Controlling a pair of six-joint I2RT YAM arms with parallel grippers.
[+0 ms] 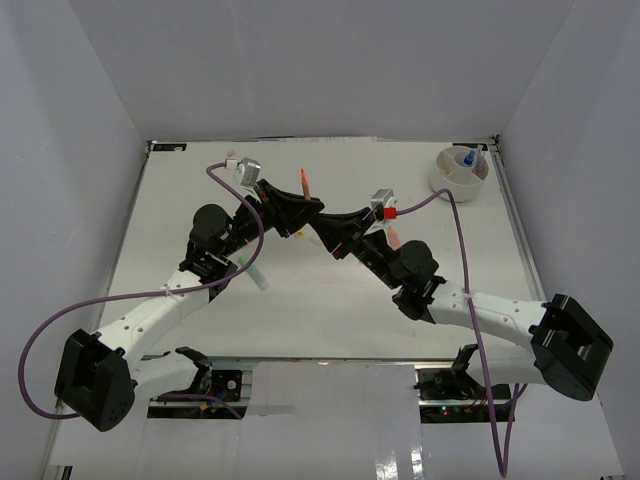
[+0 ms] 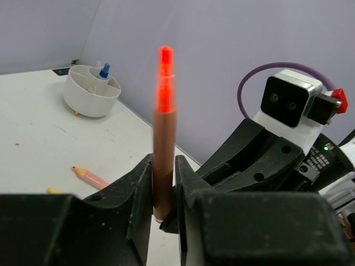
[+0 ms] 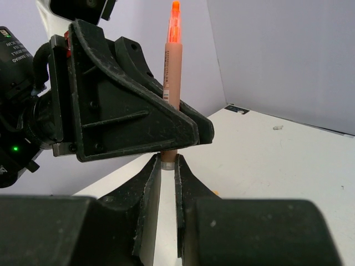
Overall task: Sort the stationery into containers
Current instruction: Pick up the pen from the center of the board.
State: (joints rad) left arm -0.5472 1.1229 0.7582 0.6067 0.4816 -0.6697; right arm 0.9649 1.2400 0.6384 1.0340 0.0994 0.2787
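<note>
An orange pen with a glowing red-orange cap stands upright between both grippers above the table's middle. My left gripper is shut on its brown barrel, a jaw pressed against each side. My right gripper is shut on the pen's lower end, just below the left gripper's fingers. The round white tub with dividers sits at the far right corner, a blue-capped bottle standing in it. The same tub shows in the left wrist view.
A pink-orange pencil and a small yellow piece lie on the table below the grippers. A pale stick lies by the left arm. A pink item peeks out beside the right arm. White walls enclose the table.
</note>
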